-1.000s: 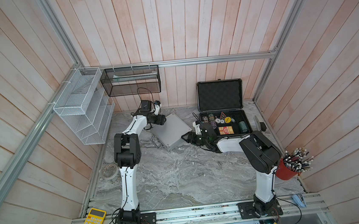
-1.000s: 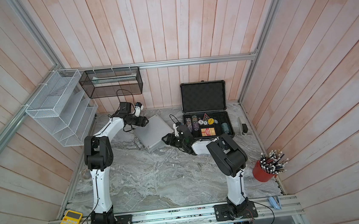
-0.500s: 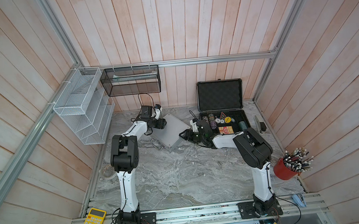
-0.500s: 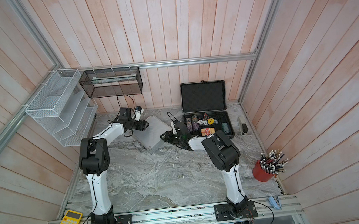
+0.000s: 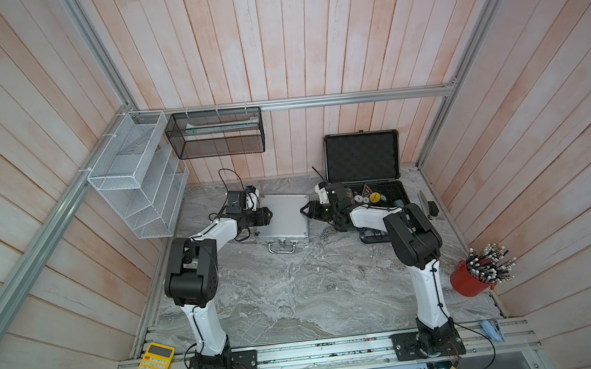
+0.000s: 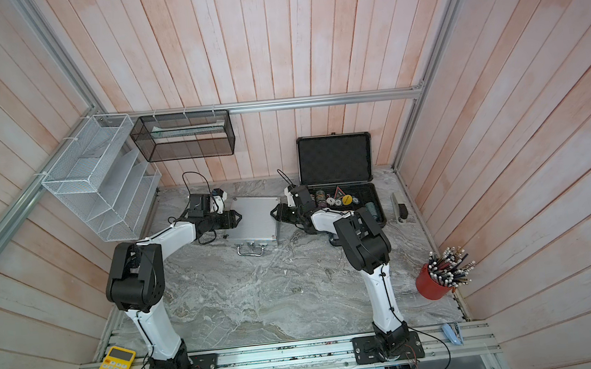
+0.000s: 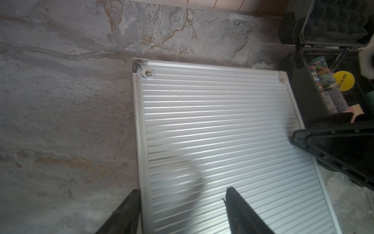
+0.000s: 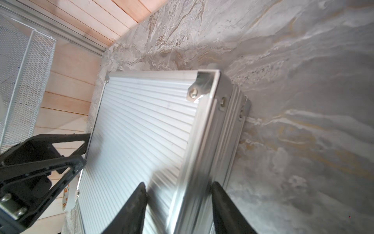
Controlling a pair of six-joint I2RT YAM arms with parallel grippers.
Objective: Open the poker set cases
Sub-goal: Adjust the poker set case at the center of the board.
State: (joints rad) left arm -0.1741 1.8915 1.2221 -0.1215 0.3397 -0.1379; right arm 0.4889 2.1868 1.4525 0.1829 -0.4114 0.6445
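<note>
You've got the silver case (image 5: 286, 219) lying flat and shut on the marble table (image 5: 296, 295), toward the back and left of centre, with its handle (image 5: 283, 246) facing the arm bases. The dark grey case (image 5: 361, 157) sits just to its right by the back wall, already open: lid standing up, and chips (image 5: 351, 197) and a yellow disc (image 5: 374, 197) in the base. Your left gripper (image 5: 270, 216) is at the silver case's left edge. In the left wrist view its jaws are spread, one finger (image 7: 125, 212) off the side of the case over the table and the other over the ribbed lid, nothing pinched. Your right gripper (image 5: 303, 210) is at the opposite edge, between the two cases. In the right wrist view one finger (image 8: 135, 208) sits over the lid and the other outside the side wall, the rim between them. You can't tell from this whether the pads are pressing on it or just flanking it. The two grippers face each other across the lid, well apart.
</note>
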